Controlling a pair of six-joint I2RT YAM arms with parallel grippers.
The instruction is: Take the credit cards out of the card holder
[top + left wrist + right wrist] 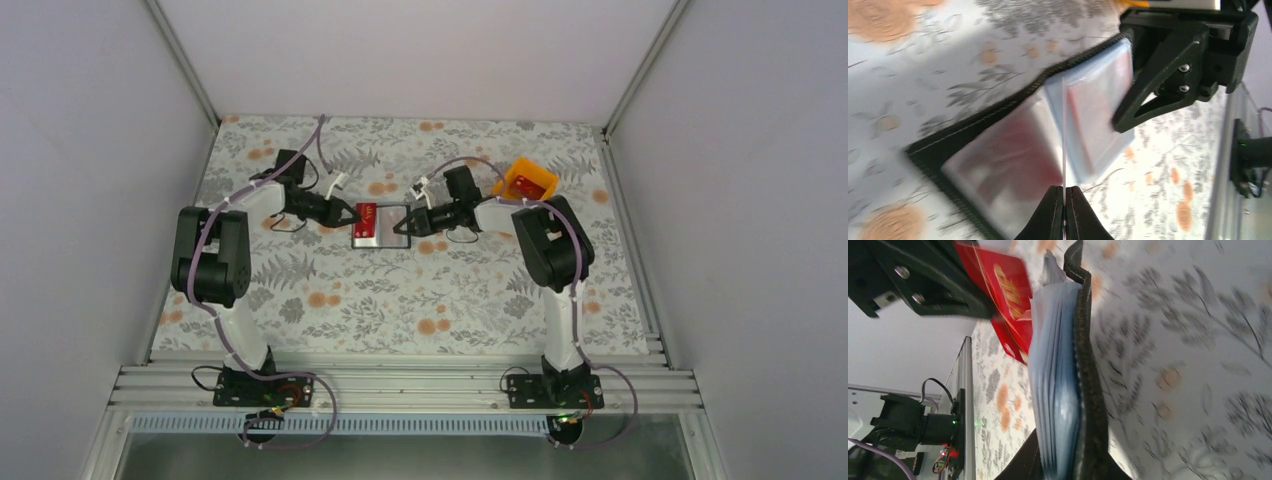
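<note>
Left wrist: my left gripper (1064, 212) is clamped on a red card (1009, 295), partly out of the holder (1087, 365) (mid-worktop (400, 300)). My right gripper (1070, 472) pinches the holder's rim. A weak pinch there, and the holder drags along.

The card holder (998, 160) pockets blur in the left wrist view; the credit card (1008, 295) markings smear, top cut off
</note>
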